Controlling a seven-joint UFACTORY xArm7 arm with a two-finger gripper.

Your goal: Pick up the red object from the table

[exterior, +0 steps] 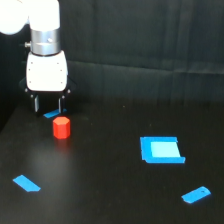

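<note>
The red object is a short red-orange cylinder standing upright on the black table, at the exterior view's left. My gripper hangs just above and slightly left of it, white-bodied with two dark fingers pointing down. The fingers stand apart with nothing between them, so it is open. The cylinder is apart from the fingertips, just below and right of them.
A small blue piece lies under the gripper behind the cylinder. A larger blue square sits at centre right, a blue strip at lower right, and another blue strip at lower left. A dark curtain backs the table.
</note>
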